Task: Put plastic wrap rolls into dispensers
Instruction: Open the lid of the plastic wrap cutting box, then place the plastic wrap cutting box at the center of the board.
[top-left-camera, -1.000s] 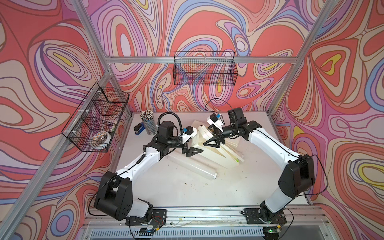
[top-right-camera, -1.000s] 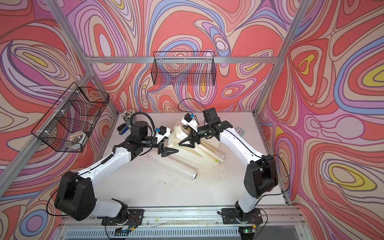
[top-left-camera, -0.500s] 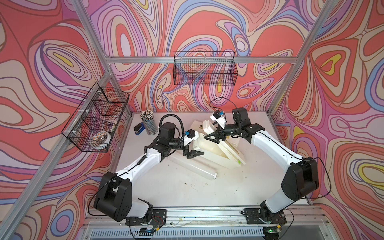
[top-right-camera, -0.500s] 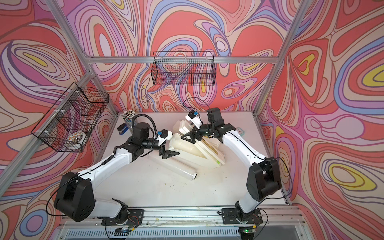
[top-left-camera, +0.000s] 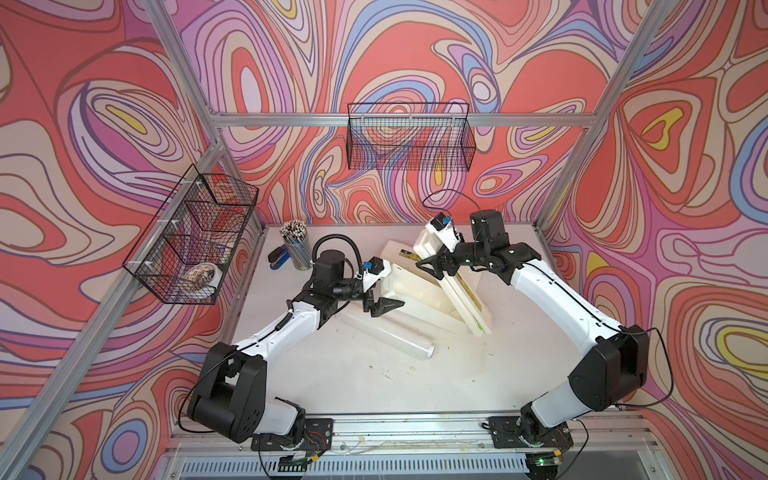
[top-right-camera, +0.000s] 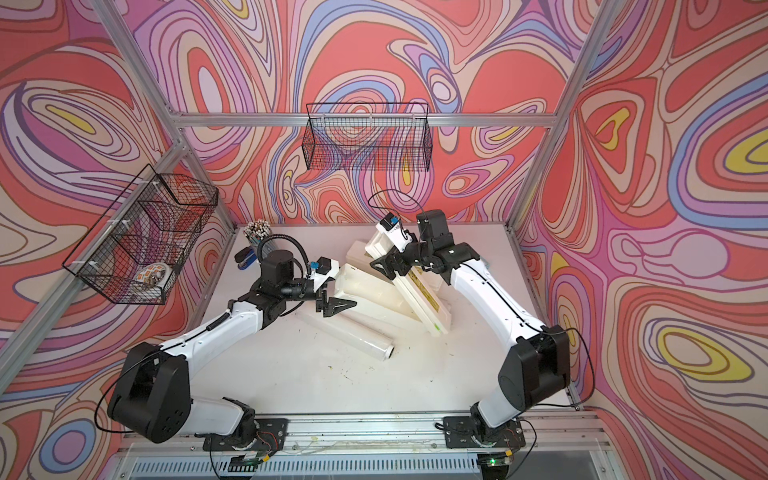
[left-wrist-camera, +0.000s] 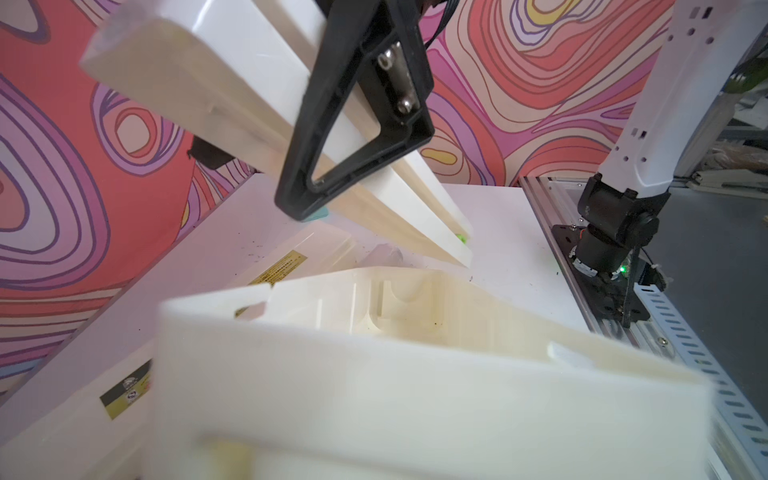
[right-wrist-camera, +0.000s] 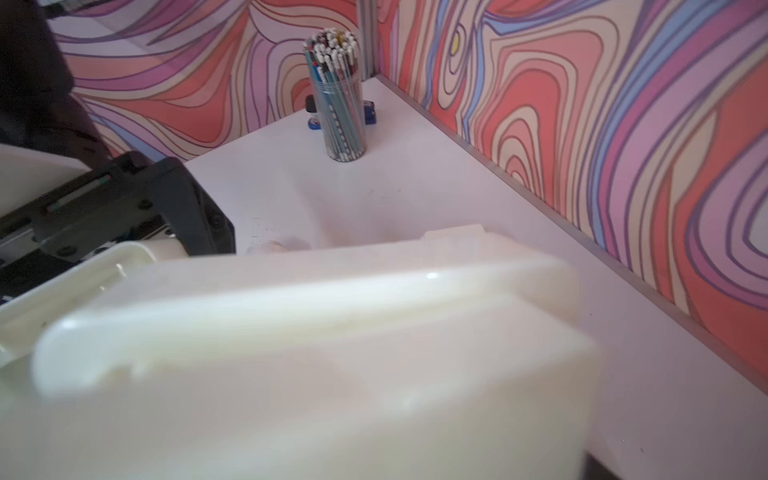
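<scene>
Counting two dispensers (top-left-camera: 419, 291) (top-left-camera: 469, 307), two loose rolls (top-left-camera: 390, 338)

Table (top-left-camera: 374, 395) — roll (top-left-camera: 390, 332), dispenser (top-left-camera: 419, 291), pencil cup (top-left-camera: 297, 245), probably stapler (top-left-camera: 277, 257).

right gripper (top-left-camera: 430, 268): black
dispenser (top-left-camera: 426, 249) it grips: cream-white; label strip (top-right-camera: 424, 293) yellow-and-black; tab (top-left-camera: 478, 330) green
plastic wrap roll (top-left-camera: 399, 338) by left gripper (top-left-camera: 382, 307): glossy clear
pencil cup (top-left-camera: 297, 249) beyond left gripper: blue-grey pencils, white tips
walls (top-left-camera: 415, 62): red, lilac, cream swirls
</scene>
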